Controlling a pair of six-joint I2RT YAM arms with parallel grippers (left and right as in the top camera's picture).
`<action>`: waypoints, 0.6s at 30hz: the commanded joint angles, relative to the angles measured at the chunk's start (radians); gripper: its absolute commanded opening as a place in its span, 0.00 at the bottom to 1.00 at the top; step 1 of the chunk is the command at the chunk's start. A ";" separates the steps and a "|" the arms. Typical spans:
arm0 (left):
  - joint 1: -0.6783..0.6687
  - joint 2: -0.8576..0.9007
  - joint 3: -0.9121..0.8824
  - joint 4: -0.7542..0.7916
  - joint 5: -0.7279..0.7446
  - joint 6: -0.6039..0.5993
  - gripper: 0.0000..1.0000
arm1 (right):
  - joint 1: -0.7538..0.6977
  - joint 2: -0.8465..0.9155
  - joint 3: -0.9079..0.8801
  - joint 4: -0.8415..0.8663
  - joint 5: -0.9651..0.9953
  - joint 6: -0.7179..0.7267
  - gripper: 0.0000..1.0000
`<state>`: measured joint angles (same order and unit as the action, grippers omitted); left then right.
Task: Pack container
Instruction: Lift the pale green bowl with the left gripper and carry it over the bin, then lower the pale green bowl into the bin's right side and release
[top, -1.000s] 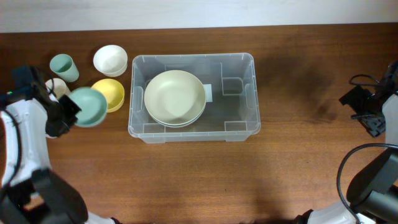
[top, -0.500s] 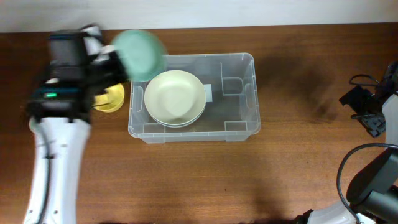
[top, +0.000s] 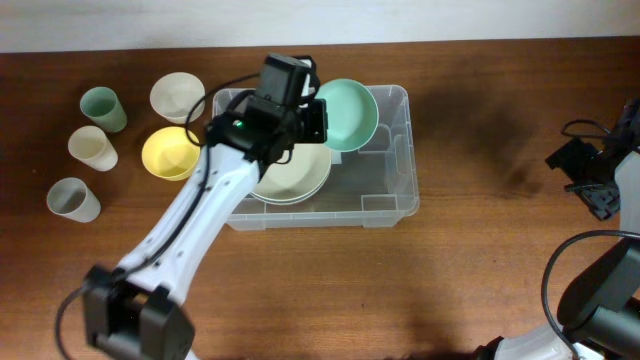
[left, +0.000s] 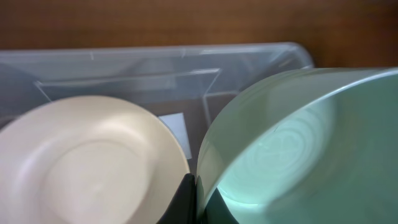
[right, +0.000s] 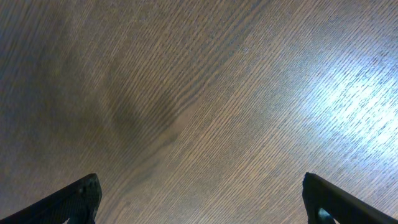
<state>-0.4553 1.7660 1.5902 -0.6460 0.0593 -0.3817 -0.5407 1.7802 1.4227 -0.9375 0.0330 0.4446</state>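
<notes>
The clear plastic container (top: 388, 198) stands mid-table with cream plates (top: 300, 175) stacked in its left half. My left gripper (top: 318, 120) is shut on the rim of a green bowl (top: 347, 114) and holds it tilted over the container's far middle. In the left wrist view the green bowl (left: 298, 149) fills the right side, the cream plate (left: 87, 162) lies at the left, and the container's far wall (left: 155, 62) is behind. My right gripper (right: 199, 199) is open and empty over bare table at the far right edge (top: 592, 180).
Left of the container stand a yellow bowl (top: 170, 152), a white bowl (top: 177, 95), a green cup (top: 103, 108), a cream cup (top: 92, 147) and a grey cup (top: 73, 199). The container's right half holds nothing.
My left arm has swung right from beside the bowls, carrying the green bowl over the container's far middle. The right arm has not moved.
</notes>
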 joint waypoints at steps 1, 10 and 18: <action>-0.007 0.070 0.010 0.011 -0.002 0.009 0.01 | 0.003 -0.006 -0.001 0.000 0.005 0.006 0.99; -0.056 0.209 0.010 0.087 0.075 0.034 0.02 | 0.003 -0.006 -0.001 0.000 0.005 0.006 0.99; -0.100 0.233 0.010 0.100 -0.016 0.039 0.05 | 0.003 -0.006 -0.001 0.000 0.005 0.006 0.99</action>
<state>-0.5545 1.9900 1.5898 -0.5518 0.0875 -0.3588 -0.5407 1.7802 1.4227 -0.9375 0.0330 0.4454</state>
